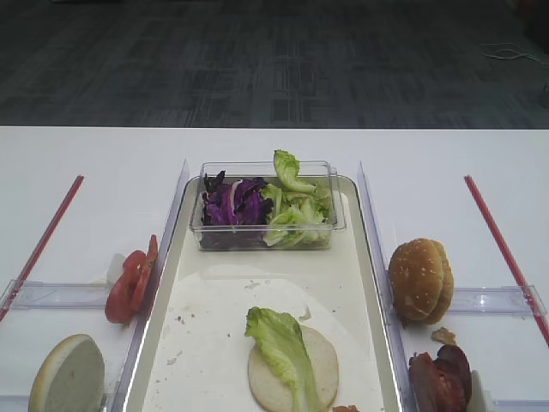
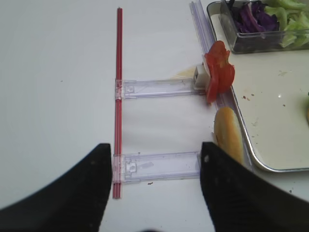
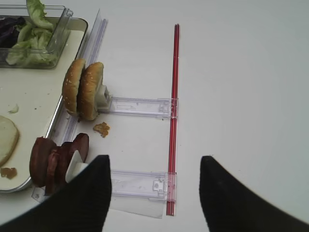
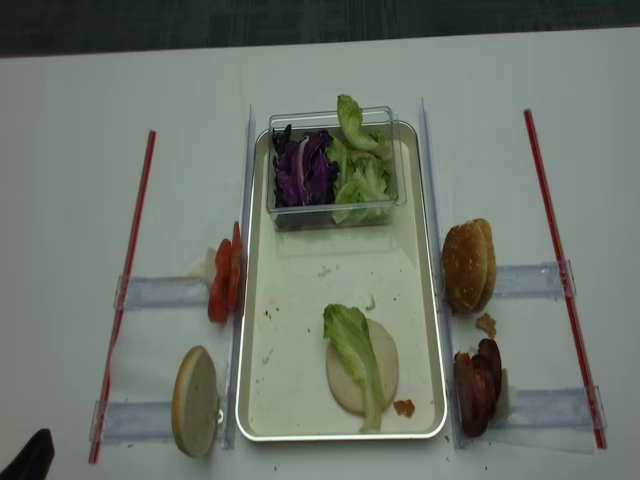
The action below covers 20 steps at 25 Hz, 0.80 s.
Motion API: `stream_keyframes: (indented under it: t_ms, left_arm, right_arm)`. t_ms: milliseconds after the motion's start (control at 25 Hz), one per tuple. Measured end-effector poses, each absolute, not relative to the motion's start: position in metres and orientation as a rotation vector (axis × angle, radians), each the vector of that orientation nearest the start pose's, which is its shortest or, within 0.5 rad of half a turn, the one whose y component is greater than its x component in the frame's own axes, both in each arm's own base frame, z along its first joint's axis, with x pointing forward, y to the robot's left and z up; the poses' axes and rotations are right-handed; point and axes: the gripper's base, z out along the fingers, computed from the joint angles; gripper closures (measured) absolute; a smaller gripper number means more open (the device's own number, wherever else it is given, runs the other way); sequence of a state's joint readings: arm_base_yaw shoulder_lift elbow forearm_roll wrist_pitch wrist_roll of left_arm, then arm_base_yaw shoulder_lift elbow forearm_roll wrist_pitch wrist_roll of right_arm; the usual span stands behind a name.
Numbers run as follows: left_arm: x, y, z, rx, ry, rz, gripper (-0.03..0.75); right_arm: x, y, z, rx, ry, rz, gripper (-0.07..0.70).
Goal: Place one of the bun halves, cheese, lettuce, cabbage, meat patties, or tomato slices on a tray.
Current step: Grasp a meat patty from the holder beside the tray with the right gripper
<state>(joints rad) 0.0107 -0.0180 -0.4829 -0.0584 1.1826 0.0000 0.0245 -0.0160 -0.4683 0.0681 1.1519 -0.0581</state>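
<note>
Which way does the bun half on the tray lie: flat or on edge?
Flat. The bun half lies cut face up on the tray, with a lettuce leaf draped across it.

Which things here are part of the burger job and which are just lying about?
Job:
tray
bun halves
lettuce
cabbage
meat patties
tomato slices

Lying about:
red strips
clear rails
crumb

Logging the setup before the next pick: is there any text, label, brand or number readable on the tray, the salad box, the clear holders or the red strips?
None readable in any view.
Tray: no print, only crumbs.
Salad box: clear, unmarked.
Clear holders: moulded clips, no lettering visible.
Red strips: plain.
</note>
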Motion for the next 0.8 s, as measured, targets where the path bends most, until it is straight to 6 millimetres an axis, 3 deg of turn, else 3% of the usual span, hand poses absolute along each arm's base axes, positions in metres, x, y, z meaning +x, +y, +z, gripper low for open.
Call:
stream_keyframes:
  t_ms: [440,800]
  left_arm:
    - [-0.011,-0.005,0.263,-0.004,2.164,-0.065,0.325]
    - [-0.011,-0.005,0.263,-0.004,2.164,-0.065,0.326]
  right_arm:
    - [0.022,0.006,0.26,-0.091,2.363,0.072,0.203]
    - [0.028,0.006,0.259,-0.086,2.412,0.076,0.203]
